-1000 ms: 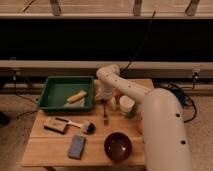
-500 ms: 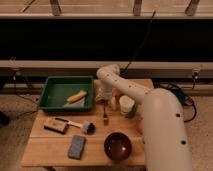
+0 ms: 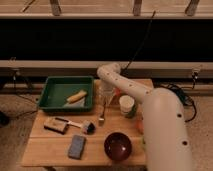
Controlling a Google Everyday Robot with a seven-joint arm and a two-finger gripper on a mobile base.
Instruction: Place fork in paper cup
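Note:
The fork (image 3: 102, 115) is a slim dark piece with a silvery end. It shows upright in the picture, just under my gripper (image 3: 104, 100), over the table's middle. It is held in the gripper. The gripper hangs from the white arm (image 3: 125, 85), just right of the green tray. The white paper cup (image 3: 126, 104) stands upright on the table, a short way right of the gripper and fork, its mouth open.
The green tray (image 3: 55, 92) at the back left holds a yellowish item (image 3: 76, 96). A pale-handled brush (image 3: 77, 124) lies beside a brown block (image 3: 54, 125). In front are a blue sponge (image 3: 76, 146) and a dark red bowl (image 3: 118, 146). The wooden table (image 3: 45, 150) ends at the front.

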